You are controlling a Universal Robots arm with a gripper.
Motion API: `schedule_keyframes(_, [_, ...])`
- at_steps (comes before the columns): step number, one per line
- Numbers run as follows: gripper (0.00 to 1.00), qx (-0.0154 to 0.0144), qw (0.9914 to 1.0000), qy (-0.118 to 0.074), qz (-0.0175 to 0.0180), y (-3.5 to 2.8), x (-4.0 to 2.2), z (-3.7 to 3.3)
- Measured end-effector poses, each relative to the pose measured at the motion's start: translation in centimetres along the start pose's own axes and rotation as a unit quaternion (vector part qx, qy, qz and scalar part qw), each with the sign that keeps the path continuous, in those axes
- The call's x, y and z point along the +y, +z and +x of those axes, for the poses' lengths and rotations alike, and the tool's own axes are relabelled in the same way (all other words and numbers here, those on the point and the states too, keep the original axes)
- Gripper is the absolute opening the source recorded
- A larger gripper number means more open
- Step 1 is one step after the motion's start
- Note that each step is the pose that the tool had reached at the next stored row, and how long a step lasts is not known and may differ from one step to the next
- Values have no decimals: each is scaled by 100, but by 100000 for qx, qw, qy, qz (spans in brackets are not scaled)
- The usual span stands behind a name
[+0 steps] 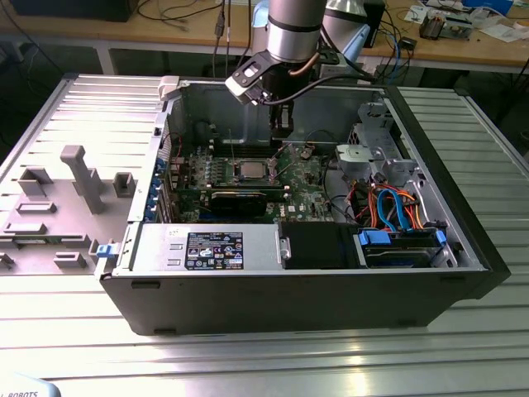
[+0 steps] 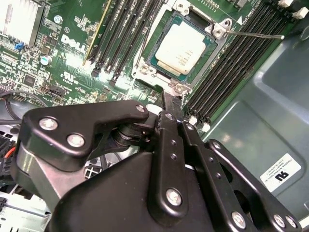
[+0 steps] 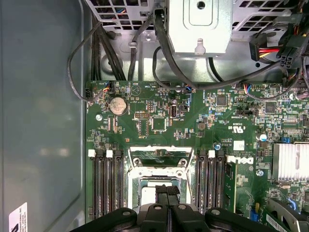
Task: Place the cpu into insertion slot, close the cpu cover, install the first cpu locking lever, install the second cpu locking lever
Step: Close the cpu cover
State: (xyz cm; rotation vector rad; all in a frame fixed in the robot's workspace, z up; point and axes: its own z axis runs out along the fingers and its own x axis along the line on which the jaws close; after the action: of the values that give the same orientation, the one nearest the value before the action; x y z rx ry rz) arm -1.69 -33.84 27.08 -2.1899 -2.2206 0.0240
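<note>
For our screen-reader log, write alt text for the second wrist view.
The cpu sits in the insertion slot on the green motherboard, framed by silver metal, with long black memory slots on both sides. The black gripper hangs close to the slot's edge.

This is a robotics lab: an open computer case [image 1: 289,294] lies on a ribbed aluminium table [image 1: 248,364], and wooden benches [image 1: 463,51] with loose cables [image 1: 186,12] stand along the upper edge.
</note>
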Motion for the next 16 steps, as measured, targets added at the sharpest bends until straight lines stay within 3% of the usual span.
schedule_keyframes(7, [11, 2, 100000, -14, -2, 0, 23, 0])
schedule_keyframes(16, [11, -113, 100000, -10, 0, -2, 158, -2])
